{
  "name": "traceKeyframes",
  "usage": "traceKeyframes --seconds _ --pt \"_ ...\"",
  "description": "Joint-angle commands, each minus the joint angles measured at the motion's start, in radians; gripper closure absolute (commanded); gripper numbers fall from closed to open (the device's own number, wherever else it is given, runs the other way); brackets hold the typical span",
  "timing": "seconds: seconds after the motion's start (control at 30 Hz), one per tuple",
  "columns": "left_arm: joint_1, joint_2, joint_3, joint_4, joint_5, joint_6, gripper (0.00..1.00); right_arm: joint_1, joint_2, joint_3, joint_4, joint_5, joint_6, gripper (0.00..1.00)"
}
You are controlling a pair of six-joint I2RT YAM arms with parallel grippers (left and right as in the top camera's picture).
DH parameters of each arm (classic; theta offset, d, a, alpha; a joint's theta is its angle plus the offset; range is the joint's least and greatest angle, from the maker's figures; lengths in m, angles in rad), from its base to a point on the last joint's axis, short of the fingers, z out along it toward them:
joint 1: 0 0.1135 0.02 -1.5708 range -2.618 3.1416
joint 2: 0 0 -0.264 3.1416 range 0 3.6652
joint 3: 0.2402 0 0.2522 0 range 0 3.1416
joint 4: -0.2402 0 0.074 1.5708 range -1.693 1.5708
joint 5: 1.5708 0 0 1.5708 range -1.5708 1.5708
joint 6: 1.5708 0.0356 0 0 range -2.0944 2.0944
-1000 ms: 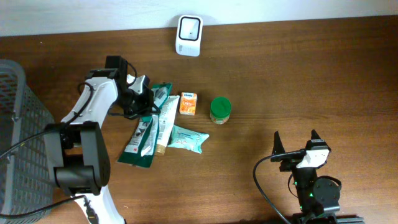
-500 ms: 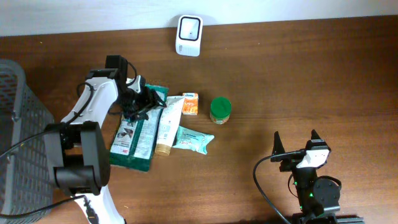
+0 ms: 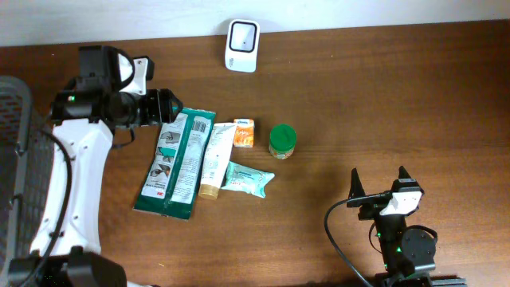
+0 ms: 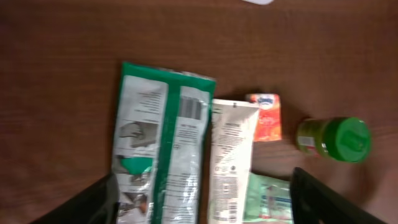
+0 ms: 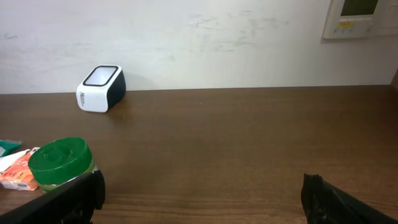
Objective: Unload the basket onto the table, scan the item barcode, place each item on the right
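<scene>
Compared with a second ago, the left end effector [image 3: 163, 108] is sitting higher and further back-left, off the pile, and the green packet [image 3: 175, 163] is lying flat and square on the tabletop [image 3: 382, 96], touched by nothing. The white tube [image 3: 215, 155] is lying right along the packet's right edge.

Overhead, the white scanner [image 3: 241, 34] is standing at the back edge, well apart from the packet, and a wire basket [image 3: 16, 159] is showing at far left. Neither arm is holding anything.

The left wrist view is showing the packet's printed face, with a barcode [image 4: 194, 107] near its top edge. Its own fingers [image 4: 93, 199] are standing wide apart at the lower corners, with nothing between them.

The right end effector [image 3: 378, 185] is resting near the front right, spread wide and empty. Its wrist camera is looking low across the tabletop, showing the scanner's angled window, the green-lidded jar [image 5: 60, 160] from the side with the orange carton [image 5: 15, 169] behind it, and a wall panel [image 5: 360, 15] that no other view is catching.
</scene>
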Motion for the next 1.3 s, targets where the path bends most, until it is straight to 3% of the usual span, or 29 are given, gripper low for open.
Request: traceKeyframes --seconds 0.0,0.23,0.37,0.43,0.57,0.7,0.9,1.1,1.27 --pt "0.002 -0.011 0.010 0.010 -0.109 0.046 0.01 -0.008 -0.006 -0.005 -0.006 0.008 0.003 0.02" --pt "0.005 -0.011 0.006 0.074 -0.341 0.074 0.01 -0.008 -0.006 -0.005 -0.006 0.014 -0.002 0.02" --pt "0.009 -0.011 0.006 0.102 -0.340 0.154 0.01 -0.007 -0.006 -0.005 -0.005 0.027 0.000 0.02" --pt "0.015 -0.009 0.004 0.112 -0.253 0.252 0.01 -0.008 -0.006 -0.005 -0.001 0.043 -0.001 0.02" --pt "0.044 -0.008 0.004 0.130 -0.200 0.262 0.01 -0.008 -0.006 -0.002 0.149 -0.005 0.022 0.02" --pt "0.043 -0.008 0.004 0.130 -0.200 0.263 0.01 -0.008 0.016 0.103 0.072 -0.105 0.022 0.02" --pt "0.043 -0.008 0.004 0.130 -0.200 0.263 0.01 -0.008 0.336 0.527 -0.159 -0.189 0.021 0.02" --pt "0.043 -0.008 0.004 0.130 -0.200 0.263 0.01 -0.007 0.838 1.164 -0.708 -0.200 -0.001 0.02" --pt "0.043 -0.008 0.004 0.130 -0.200 0.263 0.01 -0.007 1.192 1.542 -0.981 -0.280 -0.001 0.02"
